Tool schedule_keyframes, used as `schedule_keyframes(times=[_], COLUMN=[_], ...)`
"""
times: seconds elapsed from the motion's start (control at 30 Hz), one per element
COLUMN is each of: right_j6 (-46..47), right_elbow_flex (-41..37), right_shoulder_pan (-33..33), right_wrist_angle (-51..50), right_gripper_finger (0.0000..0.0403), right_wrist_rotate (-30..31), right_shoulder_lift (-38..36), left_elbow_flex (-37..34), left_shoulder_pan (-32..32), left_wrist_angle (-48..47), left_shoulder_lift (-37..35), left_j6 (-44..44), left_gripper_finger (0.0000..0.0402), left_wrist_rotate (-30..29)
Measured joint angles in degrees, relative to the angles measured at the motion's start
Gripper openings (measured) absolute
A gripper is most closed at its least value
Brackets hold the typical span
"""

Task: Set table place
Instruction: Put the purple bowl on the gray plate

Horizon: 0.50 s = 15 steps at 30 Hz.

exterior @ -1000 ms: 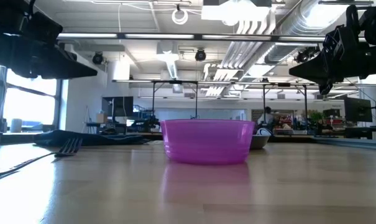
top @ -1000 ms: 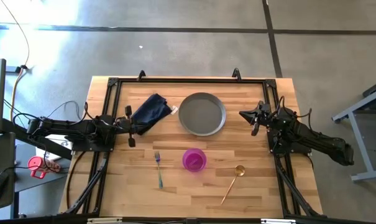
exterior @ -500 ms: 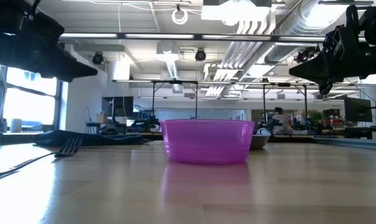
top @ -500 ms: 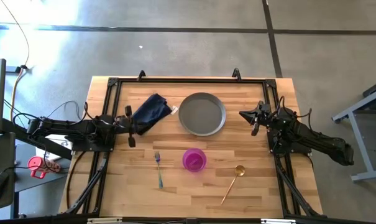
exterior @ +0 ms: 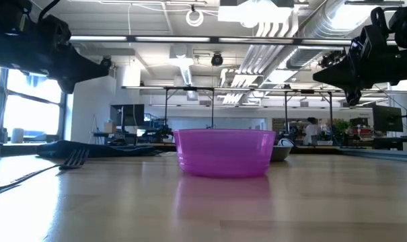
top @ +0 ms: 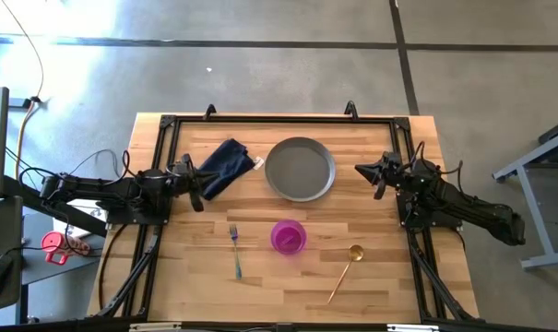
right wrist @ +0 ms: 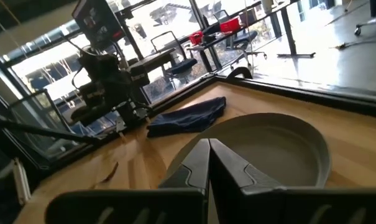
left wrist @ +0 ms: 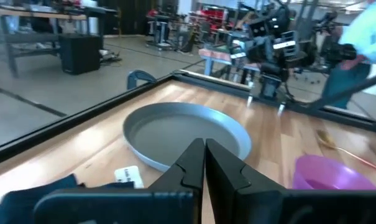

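Note:
The dark navy napkin [top: 225,166] lies crumpled at the far left of the table [top: 380,277], with the grey plate [top: 300,169] to its right. The magenta bowl [top: 289,236] stands nearer, between the teal-handled fork [top: 235,251] and the gold spoon [top: 345,270]. My left gripper [top: 197,187] is shut and empty, above the table just left of the napkin [left wrist: 26,193]. My right gripper [top: 360,170] is shut and empty, above the table right of the plate [right wrist: 268,149].
The black metal frame [top: 279,119] edges the table, and both arm bases stand on its left and right sides. The near half of the table holds only the fork, bowl and spoon. A person [left wrist: 362,43] shows in the room beyond.
My left gripper has turned at the wrist beside the napkin, and its outline in the low view has drawn in and risen a little. The napkin and the other things have stayed where they were.

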Motion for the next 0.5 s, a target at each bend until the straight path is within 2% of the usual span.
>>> schedule_keyframes(times=[0.13, 0.27, 0.37, 0.5], right_j6=[5.2, 6.5, 4.6, -0.1], right_elbow_flex=[0.2, 3.3, 8.8, 19.0], right_shoulder_pan=[0.0, 0.0, 0.0, 0.0], right_wrist_angle=[0.0, 0.0, -3.3, -14.5], right_gripper_finger=[0.0, 0.0, 0.0, 0.0], right_wrist_rotate=[0.0, -0.4, -0.5, -0.7], right_shoulder_lift=[0.0, 1.7, 5.9, 16.3], left_elbow_flex=[0.0, 0.0, 0.0, 0.2], left_shoulder_pan=[0.0, 0.0, 0.0, 0.0], left_wrist_angle=[0.5, 3.7, 6.2, 6.5], left_shoulder_lift=[0.0, 0.0, 0.0, 0.0], left_j6=[0.0, 1.1, 3.1, 3.9], left_gripper_finger=[0.0003, 0.0003, 0.0003, 0.0003], left_wrist_rotate=[-0.8, -0.8, -0.8, -0.8])
